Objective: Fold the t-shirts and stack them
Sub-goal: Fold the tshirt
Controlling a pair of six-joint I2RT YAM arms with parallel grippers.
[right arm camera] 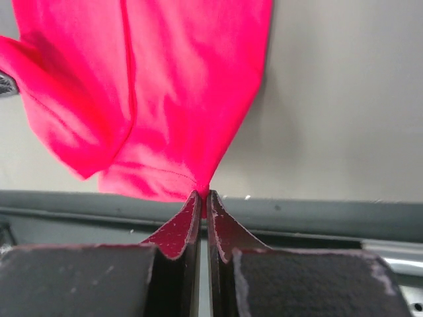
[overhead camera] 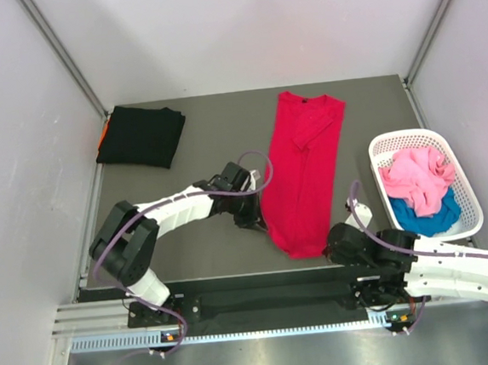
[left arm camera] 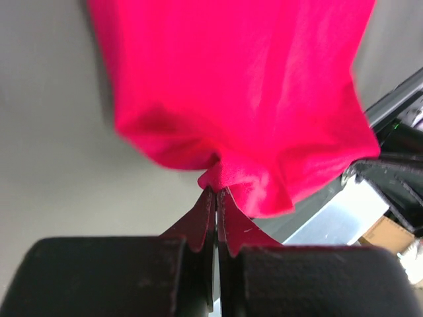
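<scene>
The work surface is a dark grey table point(overhead camera: 215, 142) enclosed by pale wall panels point(overhead camera: 20, 168) at the left, right and top of the overhead view. A black t-shirt point(overhead camera: 142, 136) lies folded at the upper left of the table; an orange edge point(overhead camera: 102, 137) shows at its left side, too small to identify further. A white lattice basket point(overhead camera: 411, 137) at the right edge holds a crumpled pink t-shirt point(overhead camera: 419, 176) over a blue t-shirt point(overhead camera: 426, 213), which is mostly covered. In the overhead view both sets of fingertips show small at the red t-shirt's edges. The red t-shirt point(overhead camera: 303, 169) lies at the centre, folded lengthwise into a long strip, collar toward the top of the frame. The left gripper point(left arm camera: 216, 191) is clamped on a pinch of cloth at the lower left of the hem. The right gripper point(right arm camera: 203, 195) is clamped on the lower right of the same hem, near the table's bottom edge
</scene>
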